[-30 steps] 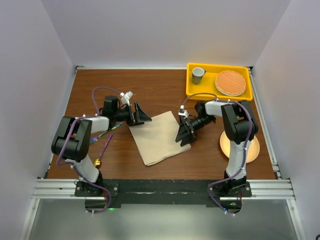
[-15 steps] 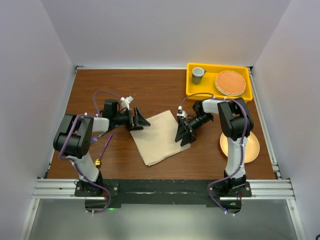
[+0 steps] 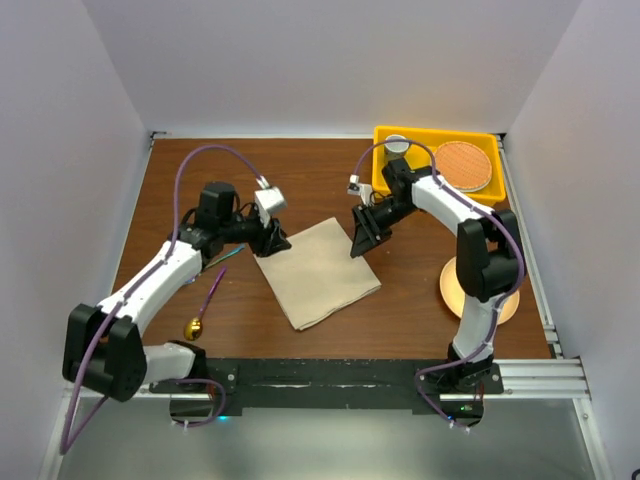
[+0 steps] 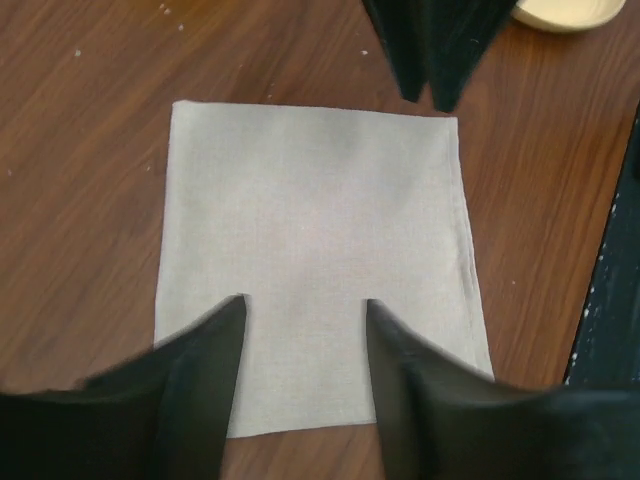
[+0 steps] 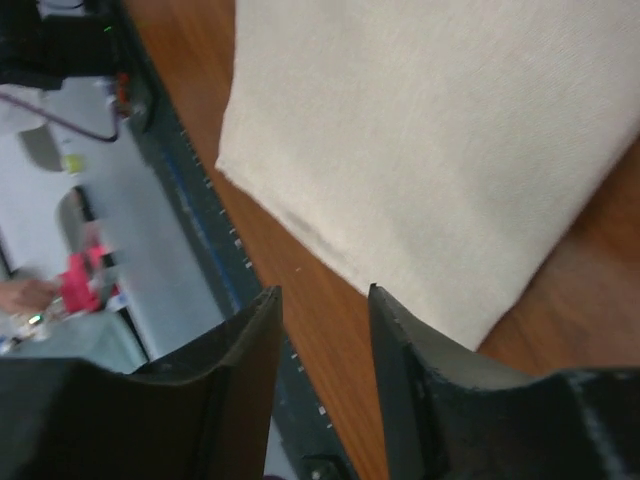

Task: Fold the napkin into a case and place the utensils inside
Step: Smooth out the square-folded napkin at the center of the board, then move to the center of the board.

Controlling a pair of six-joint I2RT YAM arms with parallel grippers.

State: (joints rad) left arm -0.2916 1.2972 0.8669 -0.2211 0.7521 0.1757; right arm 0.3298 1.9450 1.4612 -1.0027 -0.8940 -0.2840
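The beige napkin (image 3: 318, 274) lies flat on the brown table as a folded rectangle, turned at an angle. My left gripper (image 3: 274, 240) hangs over its far-left edge, open, with the cloth (image 4: 310, 220) showing between the fingers (image 4: 200, 380) and nothing pinched. My right gripper (image 3: 362, 238) is over the middle of the napkin's right edge, open; in its wrist view its gripper (image 5: 322, 292) frames bare wood just off the cloth (image 5: 430, 140). The fork (image 3: 226, 257) and the gold-bowled spoon (image 3: 196, 325) lie left of the napkin, partly under the left arm.
A yellow tray (image 3: 432, 185) at the back right holds a grey cup (image 3: 397, 143) and a woven round mat (image 3: 462, 165). A peach plate (image 3: 452, 292) sits right of the napkin, partly behind the right arm. A black rail (image 3: 320, 375) runs along the near edge.
Both grippers' jaws have narrowed from wide open. The right gripper rose and shifted toward the napkin's far corner; the left arm stretched out, its gripper staying at the napkin's left edge.
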